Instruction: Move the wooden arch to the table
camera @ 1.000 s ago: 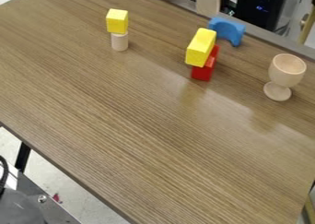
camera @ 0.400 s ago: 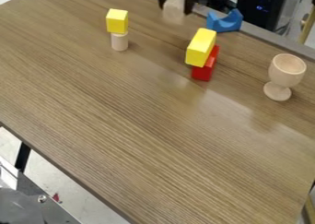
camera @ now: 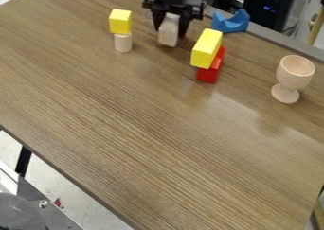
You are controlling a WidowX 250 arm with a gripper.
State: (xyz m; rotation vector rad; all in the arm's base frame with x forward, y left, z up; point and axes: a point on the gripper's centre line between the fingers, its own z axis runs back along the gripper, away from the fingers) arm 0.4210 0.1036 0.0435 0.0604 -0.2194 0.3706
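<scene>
- At the view's lower left, a grey metal surface (camera: 39, 218) sits beyond the edge of the wood-grain table (camera: 145, 129).
- The wooden goblet (camera: 295, 73) stands upright on its round foot, toward the right edge of the view.
- A red block (camera: 211, 72) rests on the table, with a long yellow block (camera: 206, 49) on top of it.
- A pale cylinder (camera: 122, 43) stands upright, well apart from the red block, carrying a yellow cube (camera: 120, 22).
- Between these two stacks is the pale wooden piece (camera: 168, 30), probably the wooden arch, its long side upright and its lower end at or just above the tabletop.
- The black claw (camera: 169, 29) points down and is closed on that piece, a finger against each side, parted only by its width.
- Behind the long yellow block, the blue arch (camera: 231, 23) sits near the far edge, its hollow facing up.
</scene>
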